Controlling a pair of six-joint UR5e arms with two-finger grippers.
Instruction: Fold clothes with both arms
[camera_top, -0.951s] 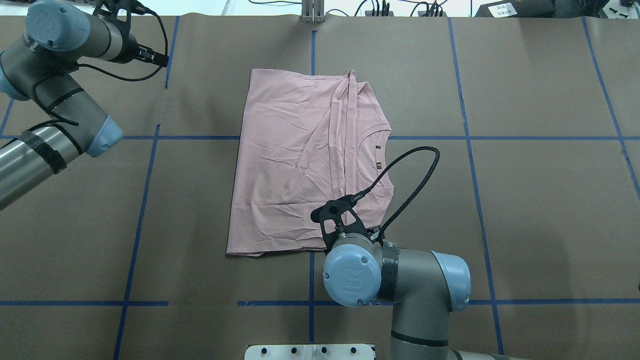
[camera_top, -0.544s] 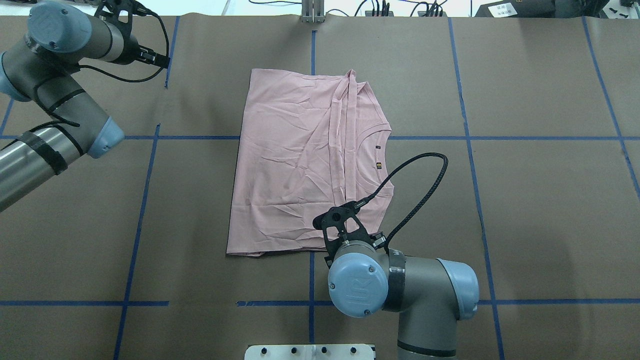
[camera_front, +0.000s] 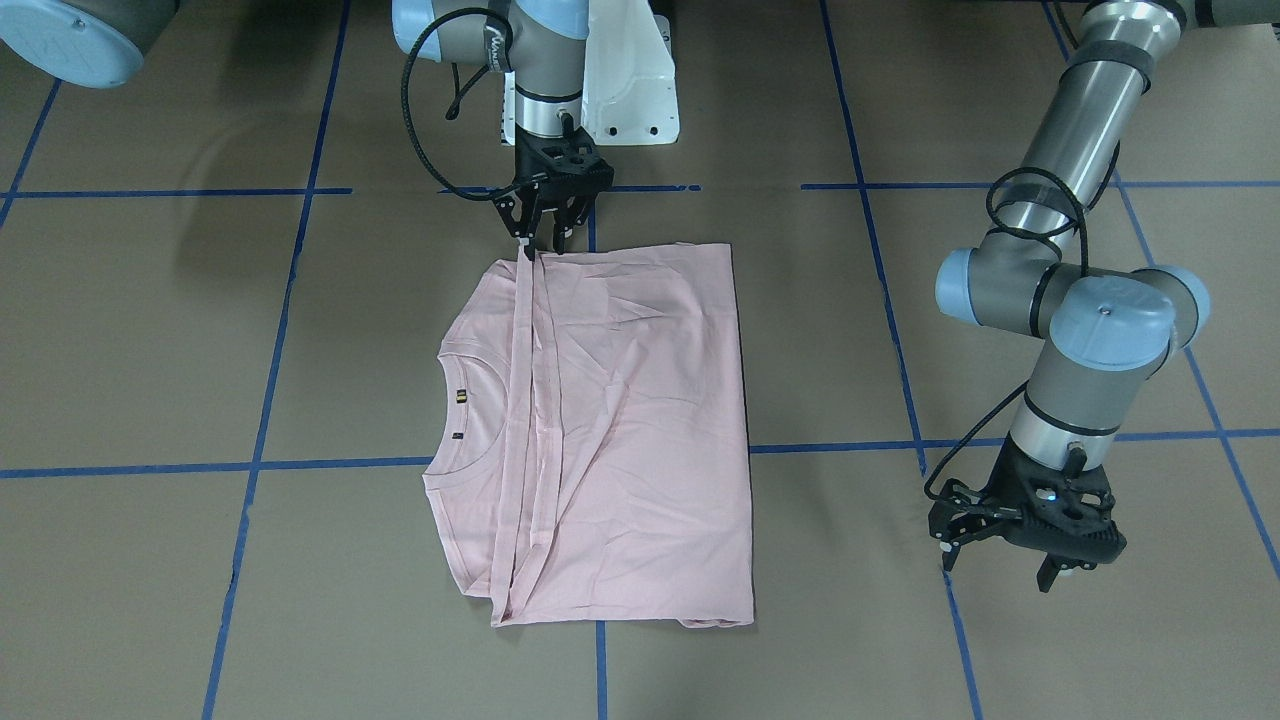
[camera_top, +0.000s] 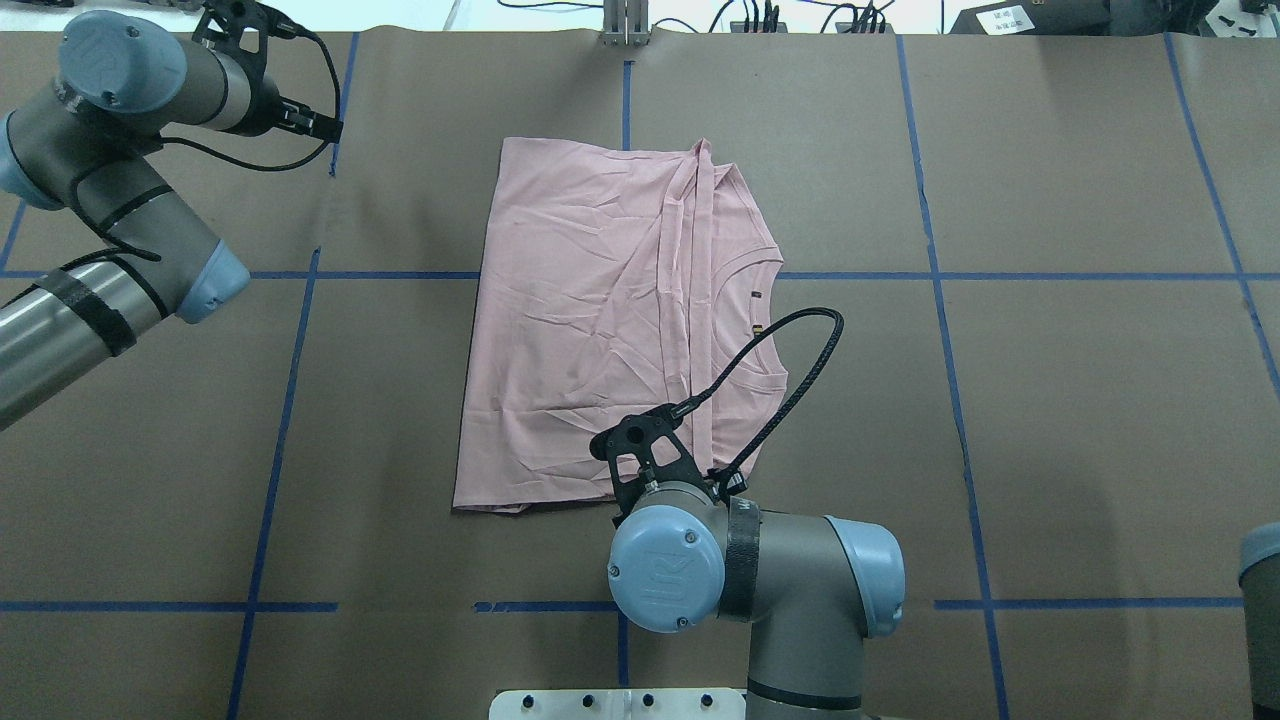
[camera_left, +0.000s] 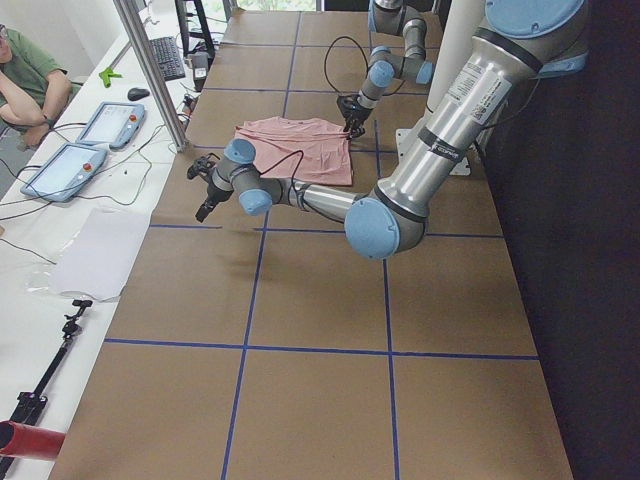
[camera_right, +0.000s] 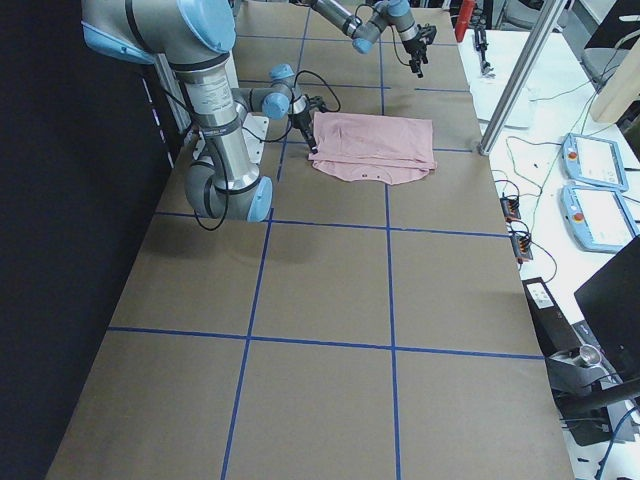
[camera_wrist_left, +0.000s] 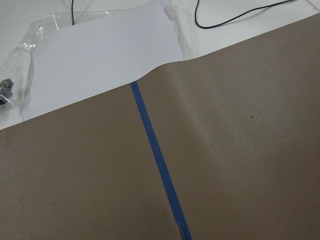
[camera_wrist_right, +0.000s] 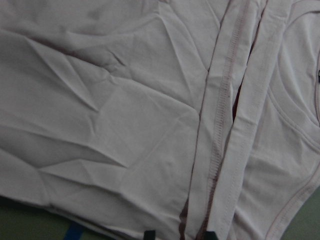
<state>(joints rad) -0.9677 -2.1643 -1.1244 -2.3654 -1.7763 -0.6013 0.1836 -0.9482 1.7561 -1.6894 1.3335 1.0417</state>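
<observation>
Fingertips (camera_wrist_right: 149, 234) of the right claw (camera_front: 543, 240) barely caught at the bottom edge of the right wrist view: two black tips, apart, the doubled hem strip (camera_wrist_right: 220, 150) of the T-shirt (camera_wrist_right: 125, 100) lying between them, nothing pinched. Hidden in the overhead view beneath its own blue-capped wrist and black camera bracket (camera_top: 645, 455). Plain only from the front-facing camera: poised at the shirt's edge nearest the robot, one finger right at the end of the hem strip.

T-shirt (camera_front: 620, 430) flat on the desk (camera_front: 150, 350), stretching forward from the right claw, sleeves folded in, plain pink cloth up, round collar (camera_top: 745, 320) ahead of that claw and toward the robot's right.

Left claw (camera_front: 995, 570) with fingers spread and holding nothing, hanging over bare brown paper just beside a blue tape line (camera_front: 955, 620), well apart from the shirt. Crowded into the overhead view's top left corner, partly cut off, fingers hard to make out there. None of its fingers in the left wrist view: only brown paper, tape, a white sheet (camera_wrist_left: 100, 55) in clear plastic past the desk's edge and a black cable (camera_wrist_left: 225, 20).

Both claws too small in the side views to judge. Seated operator (camera_left: 25, 80), cut off by the frame, seen only from the left end.
</observation>
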